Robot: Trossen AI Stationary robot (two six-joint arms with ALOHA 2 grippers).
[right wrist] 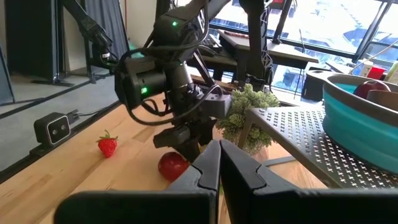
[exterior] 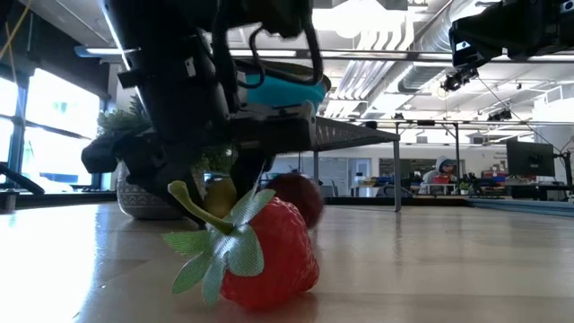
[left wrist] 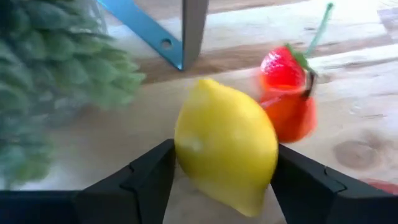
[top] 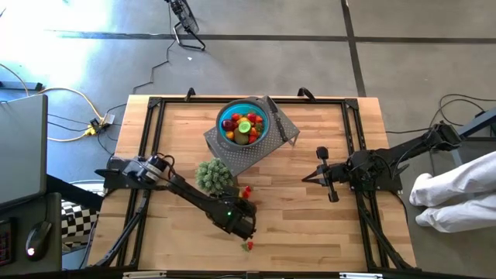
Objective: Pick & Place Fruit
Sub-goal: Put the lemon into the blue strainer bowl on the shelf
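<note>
The left tool (left wrist: 224, 180) sits low over the near middle of the counter (top: 310, 209), its two dark fingers (left wrist: 146, 180) spread wide, one on each side of a yellow lemon (left wrist: 227, 162), seemingly touching its sides. A strawberry (left wrist: 283, 68) and another red piece lie just beyond. More fruit fills the blue bowl (top: 243, 124) at the far middle. The right tool (right wrist: 219, 163) hovers at the right, fingers pressed together, empty.

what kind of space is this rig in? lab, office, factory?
Likely an open-plan lab or office-style workshop: exposed ceiling ducts, desks with monitors behind the wooden table, and a concrete floor with loose cables.
</note>
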